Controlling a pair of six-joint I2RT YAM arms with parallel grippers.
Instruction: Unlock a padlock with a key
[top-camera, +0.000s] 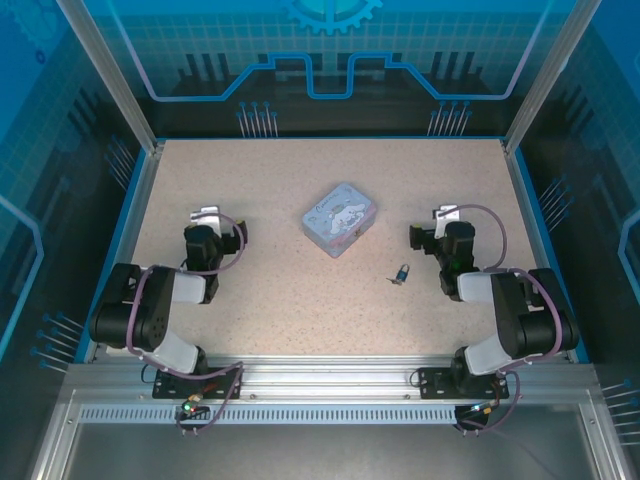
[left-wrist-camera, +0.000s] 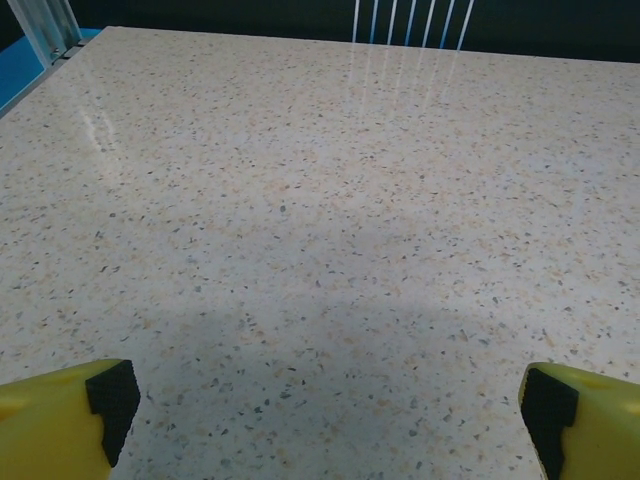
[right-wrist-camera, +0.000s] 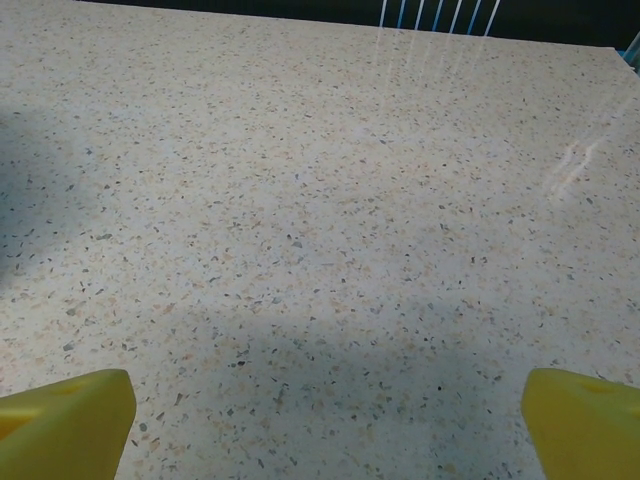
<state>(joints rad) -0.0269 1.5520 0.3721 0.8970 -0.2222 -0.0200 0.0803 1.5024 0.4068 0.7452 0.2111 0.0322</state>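
Observation:
The tiny dark padlock (top-camera: 403, 273) with a bluish body lies on the speckled table, right of centre. A thin dark piece (top-camera: 391, 281) sticks out at its left side; it is too small to tell whether that is the key. My right gripper (top-camera: 445, 214) rests behind and to the right of the padlock, apart from it. Over bare table, its yellow fingertips (right-wrist-camera: 70, 420) stand wide apart in the right wrist view, so the right gripper (right-wrist-camera: 325, 425) is open. My left gripper (top-camera: 207, 214) sits at the far left, and this left gripper (left-wrist-camera: 330, 410) is open and empty too.
A pale-blue rectangular tin (top-camera: 340, 218) with a cartoon print lies at the table's middle, behind and left of the padlock. Blue rails and dark printed walls border the table (top-camera: 300, 310). Both arms are folded back near their bases.

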